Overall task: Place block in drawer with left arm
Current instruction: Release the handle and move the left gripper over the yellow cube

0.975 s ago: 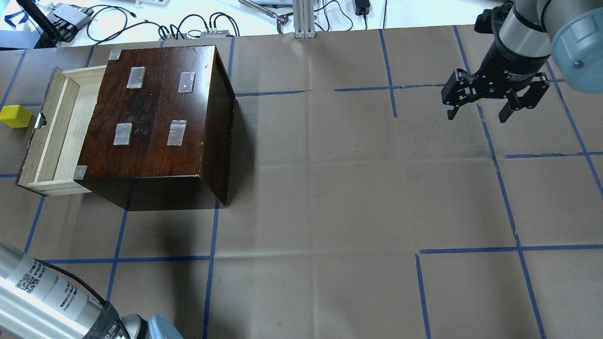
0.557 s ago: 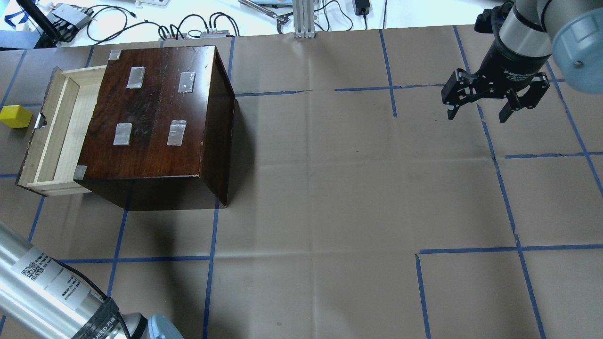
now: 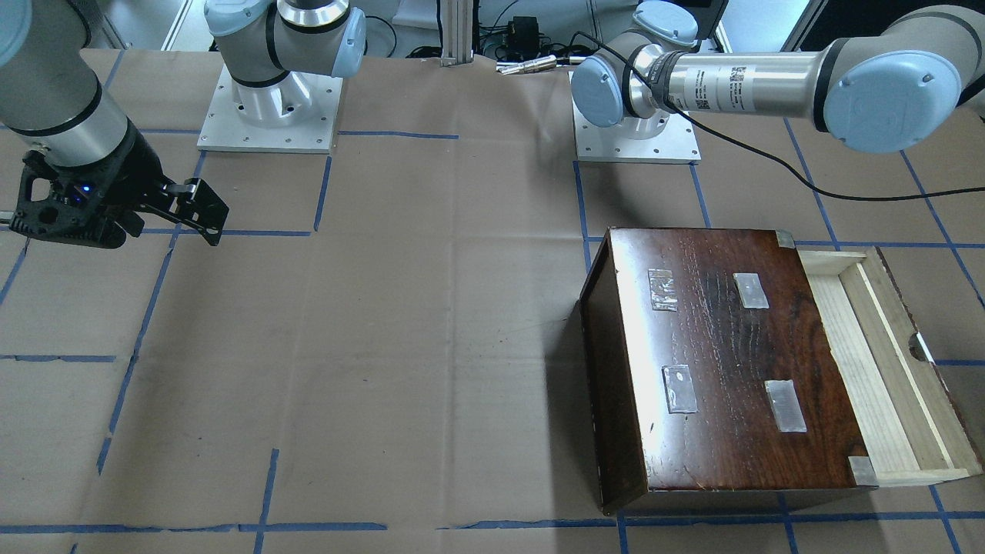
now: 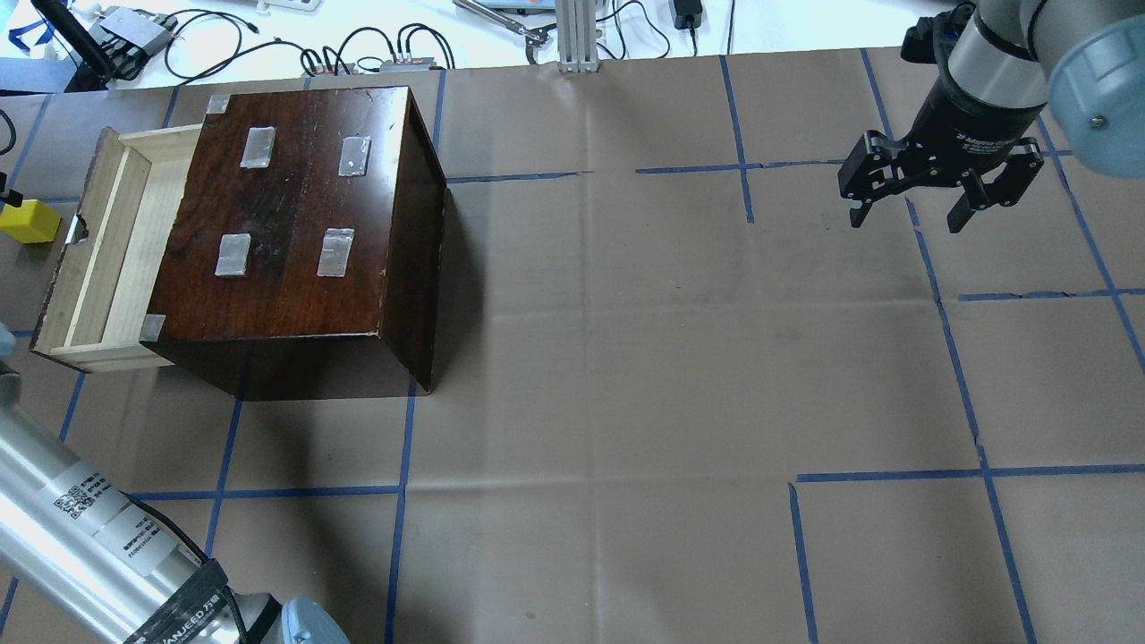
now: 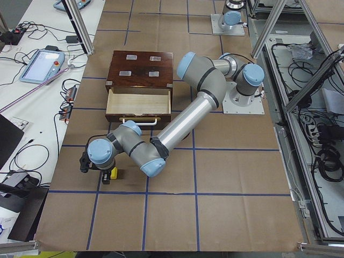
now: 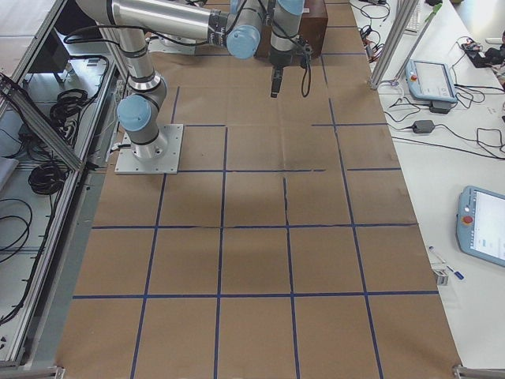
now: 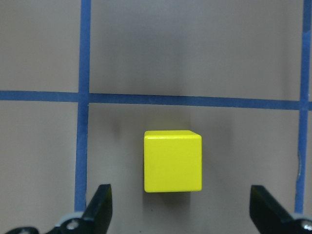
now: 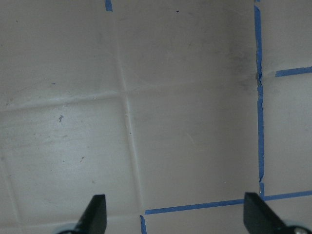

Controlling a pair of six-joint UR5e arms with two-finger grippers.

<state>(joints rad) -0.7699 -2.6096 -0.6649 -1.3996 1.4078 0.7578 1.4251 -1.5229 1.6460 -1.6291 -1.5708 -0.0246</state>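
Note:
The yellow block (image 7: pixel 172 161) lies on the brown paper outside the drawer, a short way from its notched front panel; it also shows in the overhead view (image 4: pixel 27 222) and the exterior left view (image 5: pixel 112 173). The pale wood drawer (image 4: pixel 107 241) stands pulled out of the dark cabinet (image 4: pixel 304 215) and holds nothing. My left gripper (image 7: pixel 181 212) is open and hovers over the block, one fingertip (image 7: pixel 100 202) on each side of it, not touching. My right gripper (image 4: pixel 905 219) is open and empty, far away on the other side of the table.
My left arm's forearm (image 4: pixel 80 528) crosses the near left corner of the overhead view, its black cable alongside. Blue tape lines grid the paper. Cables and tools lie past the table's far edge. The cabinet's open drawer (image 3: pixel 885 362) points toward the table's left end.
My left forearm has swung up and slightly right in the overhead view, and a black part of the left gripper now shows at the left edge by the block. The right arm has not moved.

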